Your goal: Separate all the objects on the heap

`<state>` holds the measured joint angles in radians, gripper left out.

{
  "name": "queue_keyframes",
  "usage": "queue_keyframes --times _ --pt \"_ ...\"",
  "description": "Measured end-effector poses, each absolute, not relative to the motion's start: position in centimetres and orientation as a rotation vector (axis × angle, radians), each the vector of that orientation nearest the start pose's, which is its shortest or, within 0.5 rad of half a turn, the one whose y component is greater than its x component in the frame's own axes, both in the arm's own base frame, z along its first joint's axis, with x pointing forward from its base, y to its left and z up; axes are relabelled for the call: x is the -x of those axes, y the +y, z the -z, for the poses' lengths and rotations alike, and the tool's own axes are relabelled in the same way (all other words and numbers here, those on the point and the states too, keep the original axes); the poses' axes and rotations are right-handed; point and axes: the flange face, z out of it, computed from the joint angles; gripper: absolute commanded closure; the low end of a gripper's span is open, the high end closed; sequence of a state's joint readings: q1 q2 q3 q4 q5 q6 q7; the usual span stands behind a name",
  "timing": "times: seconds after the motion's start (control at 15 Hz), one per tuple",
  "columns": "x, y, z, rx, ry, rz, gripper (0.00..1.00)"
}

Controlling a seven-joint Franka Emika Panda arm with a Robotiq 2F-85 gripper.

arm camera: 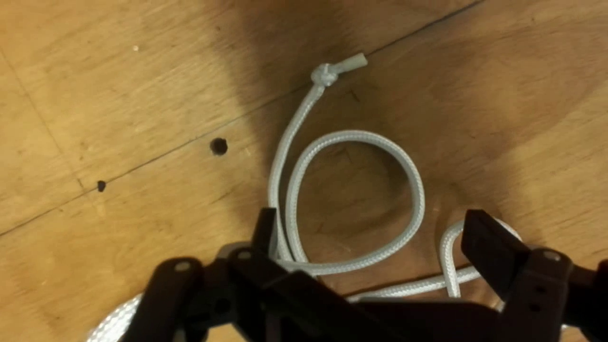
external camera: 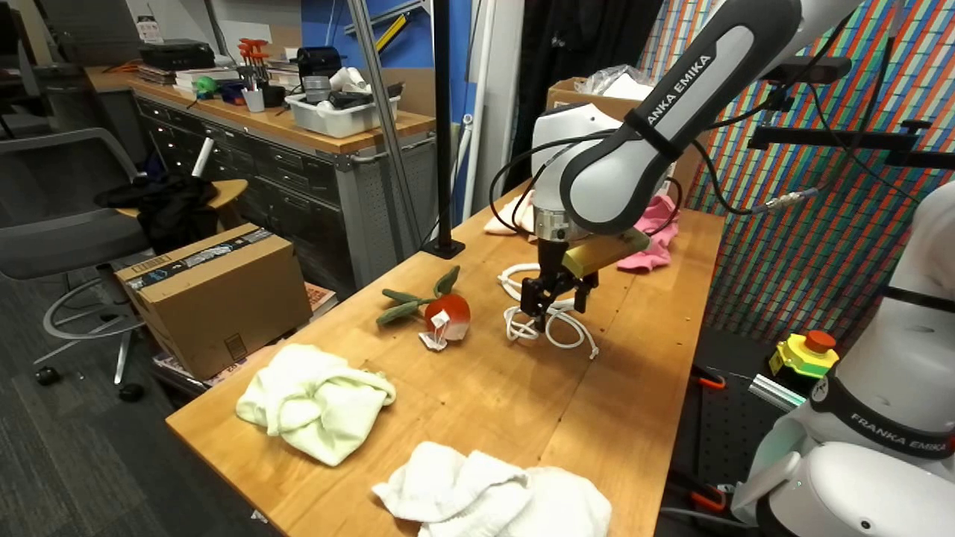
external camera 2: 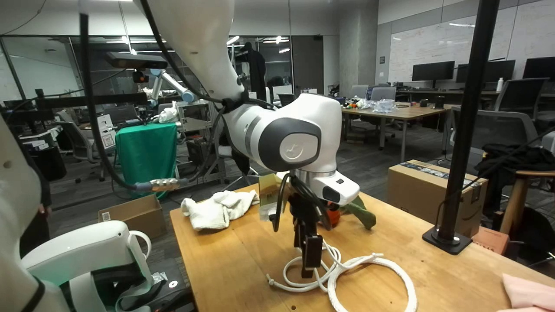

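Spread wide, my gripper (arm camera: 371,217) points down over a thin white cord (arm camera: 356,136) with a knotted end; nothing is gripped between the fingers. Part of this cord passes under the fingers in the wrist view. A thicker white cord (external camera 2: 407,277) forms a ring and crosses the thin one. The red-and-green toy (external camera: 448,315) lies apart. A pale green cloth (external camera: 321,406) and a white cloth (external camera: 477,492) rest at the table's near end in an exterior view. Beyond the arm are a pink cloth (external camera: 653,246) and a cream-pink cloth (external camera: 513,215). The heap is the tangle of white cords.
A black post (external camera 2: 459,173) stands at the table edge near the cords. Cardboard boxes (external camera: 216,298) sit off the table. Black cables (external camera: 496,183) hang around the arm, and a yellowish block (external camera: 603,253) sits beside the wrist. The robot's base side borders the wooden table (external camera: 634,358).
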<state>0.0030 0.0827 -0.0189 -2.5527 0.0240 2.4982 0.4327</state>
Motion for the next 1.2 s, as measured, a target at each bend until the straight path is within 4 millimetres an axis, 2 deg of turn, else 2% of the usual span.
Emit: queue_keyframes --times 0.4,1.2 --pt "-43.2 -1.4 -22.0 3.061 0.652 -0.237 0.00" --pt "-43.1 -1.8 -19.8 3.084 0.551 -0.117 0.00"
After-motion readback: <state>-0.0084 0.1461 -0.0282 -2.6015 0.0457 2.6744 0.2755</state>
